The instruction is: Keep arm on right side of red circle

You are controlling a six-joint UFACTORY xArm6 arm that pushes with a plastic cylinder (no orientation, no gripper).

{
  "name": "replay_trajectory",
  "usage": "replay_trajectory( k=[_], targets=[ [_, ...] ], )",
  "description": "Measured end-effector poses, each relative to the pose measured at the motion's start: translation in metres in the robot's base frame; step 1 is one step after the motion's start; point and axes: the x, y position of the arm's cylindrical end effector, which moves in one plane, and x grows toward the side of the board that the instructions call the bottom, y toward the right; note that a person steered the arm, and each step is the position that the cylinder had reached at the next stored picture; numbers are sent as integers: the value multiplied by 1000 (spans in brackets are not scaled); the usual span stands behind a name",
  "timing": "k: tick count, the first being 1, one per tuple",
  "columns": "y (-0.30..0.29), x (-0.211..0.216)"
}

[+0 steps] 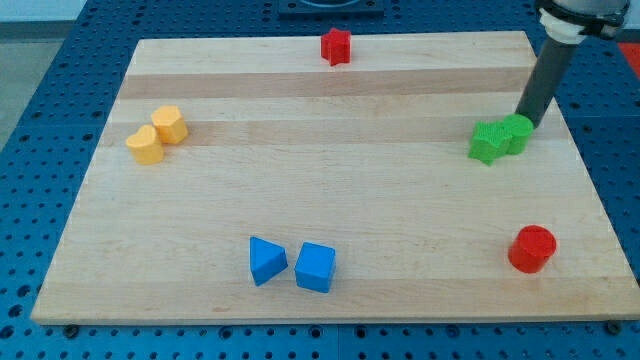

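Note:
The red circle (531, 248), a short red cylinder, stands near the board's bottom right corner. My tip (527, 124) is at the view's right, well above the red circle, and touches or nearly touches the upper right edge of a green block (516, 133). A second green block (489, 142) sits against that one on its left. The dark rod slants up to the view's top right corner.
A red star-like block (336, 46) sits at the board's top edge, centre. Two yellow blocks (158, 134) sit together at the left. A blue triangle (266, 260) and a blue cube (316, 267) sit at bottom centre. The wooden board (330, 170) lies on a blue pegboard.

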Motion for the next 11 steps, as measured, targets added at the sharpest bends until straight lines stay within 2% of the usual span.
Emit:
replay_trajectory(
  k=[2,4,5,7,9,10,11],
  targets=[
    [41,14],
    [47,17],
    [47,34],
    [45,135],
    [44,164],
    [37,197],
    [37,200]
  ],
)
